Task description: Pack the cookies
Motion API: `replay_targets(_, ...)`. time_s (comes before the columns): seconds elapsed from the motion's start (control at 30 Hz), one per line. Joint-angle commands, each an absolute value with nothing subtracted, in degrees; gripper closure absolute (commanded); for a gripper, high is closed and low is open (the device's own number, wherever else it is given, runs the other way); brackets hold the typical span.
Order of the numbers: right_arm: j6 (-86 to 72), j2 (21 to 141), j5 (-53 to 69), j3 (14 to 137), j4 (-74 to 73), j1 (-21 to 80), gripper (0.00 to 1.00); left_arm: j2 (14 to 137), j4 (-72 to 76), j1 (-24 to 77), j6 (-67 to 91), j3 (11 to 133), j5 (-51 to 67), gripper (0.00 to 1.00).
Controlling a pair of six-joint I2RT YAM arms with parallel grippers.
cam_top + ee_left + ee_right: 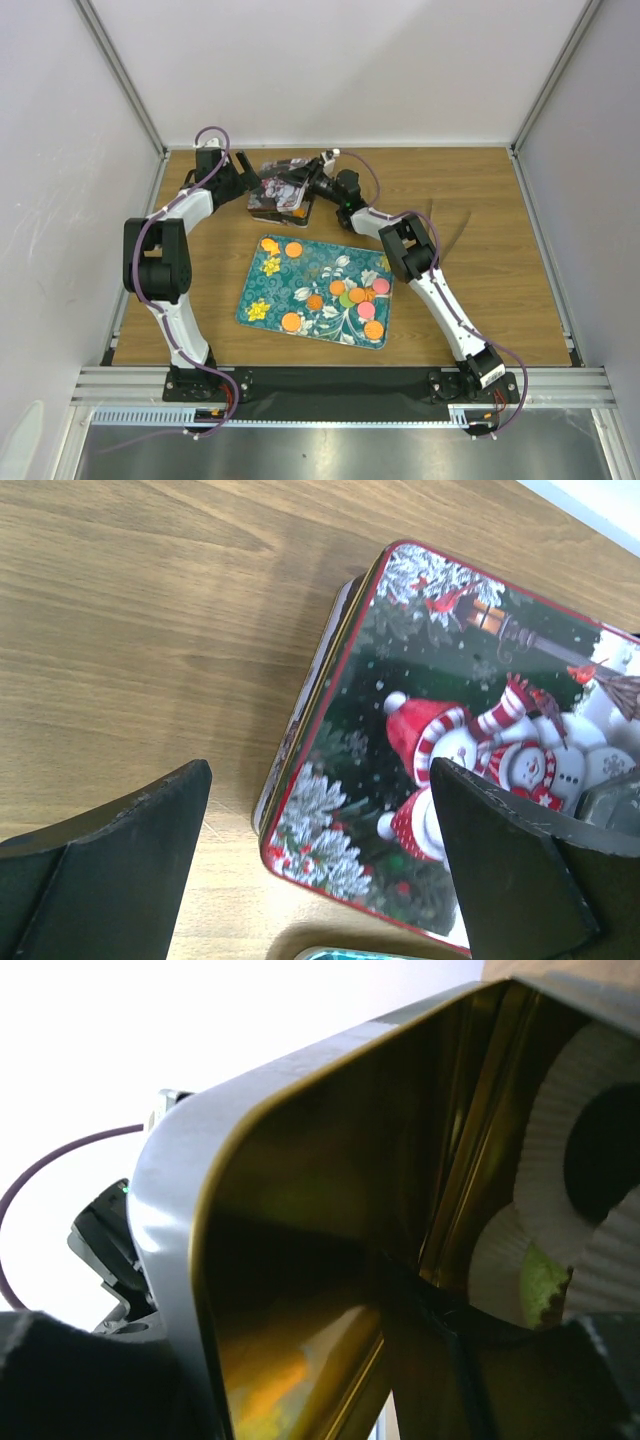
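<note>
Cookies [357, 295] loose on tray [320, 265]; left pincer [320, 770] wide open, empty, over snowman lid [450, 710]; right pincer [312, 186] clamped on that lid's edge, lid tilted

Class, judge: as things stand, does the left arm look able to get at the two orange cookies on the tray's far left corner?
Probably yes. The left fingers hang open and empty over the tin lid, and the orange cookies lie uncovered on the tray just nearer, nothing between.
</note>
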State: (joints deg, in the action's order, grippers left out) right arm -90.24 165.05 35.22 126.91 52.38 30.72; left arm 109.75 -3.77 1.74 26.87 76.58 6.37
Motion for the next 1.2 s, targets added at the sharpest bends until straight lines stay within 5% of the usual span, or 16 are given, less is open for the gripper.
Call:
replay_targets(0.0,-89.6,160.8,37.3,123.8,53.6,30.5,0.87,110.5,-3.8,1.4,25.7,79.5,6.2,0.03)
replay_targets(1.17,-89.0,148.6,37.8,107.6,59.2,27.1,0.64,117.9,-12.1,8.1,23.2,88.2,3.4,0.04)
